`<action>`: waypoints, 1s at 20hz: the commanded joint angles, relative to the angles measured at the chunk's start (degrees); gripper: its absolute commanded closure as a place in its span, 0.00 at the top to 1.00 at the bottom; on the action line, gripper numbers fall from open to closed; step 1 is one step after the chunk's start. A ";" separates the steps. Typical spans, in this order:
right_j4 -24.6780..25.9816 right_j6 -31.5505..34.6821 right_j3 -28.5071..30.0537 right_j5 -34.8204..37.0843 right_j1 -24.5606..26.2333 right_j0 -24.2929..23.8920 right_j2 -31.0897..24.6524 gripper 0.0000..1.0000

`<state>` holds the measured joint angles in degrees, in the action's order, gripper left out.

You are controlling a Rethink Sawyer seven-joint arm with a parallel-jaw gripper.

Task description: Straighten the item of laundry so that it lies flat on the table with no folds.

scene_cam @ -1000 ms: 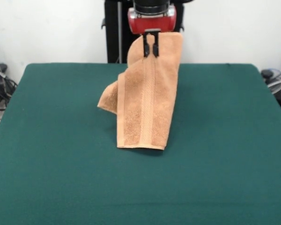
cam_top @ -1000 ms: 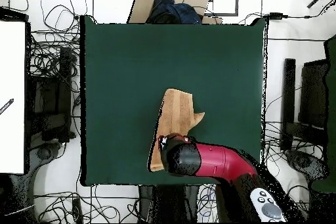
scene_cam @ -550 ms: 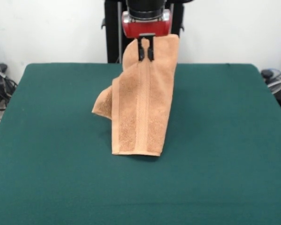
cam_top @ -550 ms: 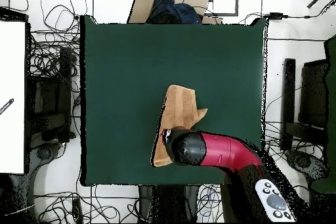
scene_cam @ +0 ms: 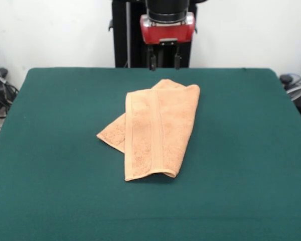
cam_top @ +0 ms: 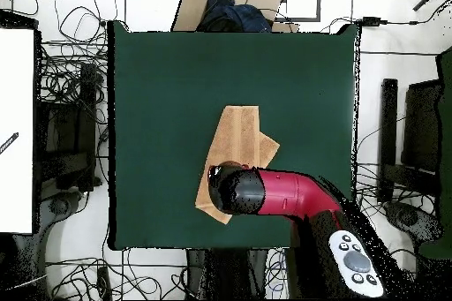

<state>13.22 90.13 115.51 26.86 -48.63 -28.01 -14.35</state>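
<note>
While the gripper (scene_cam: 164, 61) hangs above it with its two fingers (scene_cam: 152, 59) spread apart and nothing between them, the towel (scene_cam: 155, 133) lies loose on the green cloth near the middle. It is folded lengthwise into a long strip, a woven band running down its top layer, and a corner of a lower layer pokes out to one side. From overhead the arm (cam_top: 282, 193) covers the towel's (cam_top: 238, 139) end nearest the base, so that part cannot be judged.

Arm (cam_top: 282, 196) hides towel (cam_top: 240, 143) near end overhead.
</note>
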 commanded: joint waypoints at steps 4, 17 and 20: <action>1.29 4.91 -0.64 1.48 0.02 1.78 -0.01 1.00; 0.96 4.17 0.11 -4.14 7.86 -2.24 -2.50 1.00; 0.84 3.93 -0.48 -5.35 10.84 -3.26 -3.32 1.00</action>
<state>13.21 90.13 115.58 26.80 -43.71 -29.69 -14.35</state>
